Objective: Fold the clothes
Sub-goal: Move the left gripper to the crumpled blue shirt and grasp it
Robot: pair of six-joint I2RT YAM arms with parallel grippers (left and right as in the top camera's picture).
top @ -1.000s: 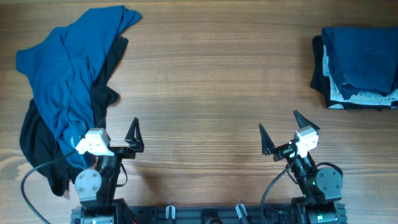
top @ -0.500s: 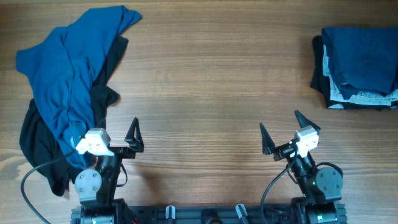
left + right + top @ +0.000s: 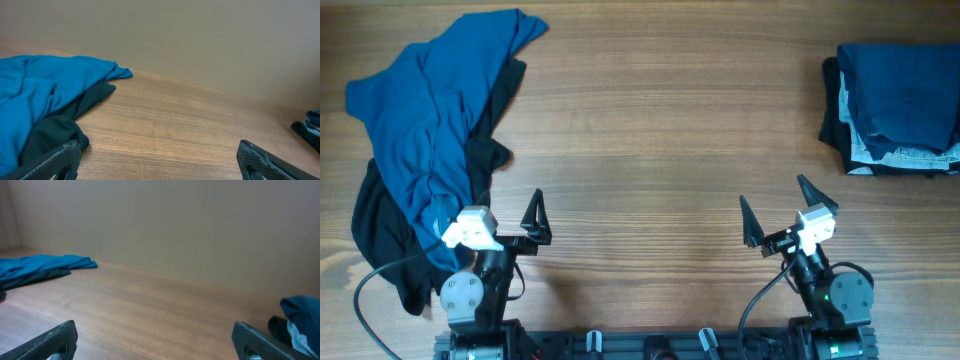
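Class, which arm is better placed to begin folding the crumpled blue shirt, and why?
Left, likely: the left tool, open, sits beside the blue shirt, while the right tool is nearer the folded stack.

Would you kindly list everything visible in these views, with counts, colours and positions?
blue shirt: one, medium blue, crumpled on the table's left side, lying over the black garment.
black garment: one, black, under and beside the blue shirt, near the left edge.
folded stack: one pile, dark blue on top, light grey and black below, far right corner.
table: one, brown wood grain, under everything.
cables: two, black, looping beside the arm bases at the near edge.
left gripper: one, black fingers, open and empty, near edge, close to the crumpled clothes.
right gripper: one, black fingers, open and empty, near edge, right of centre.
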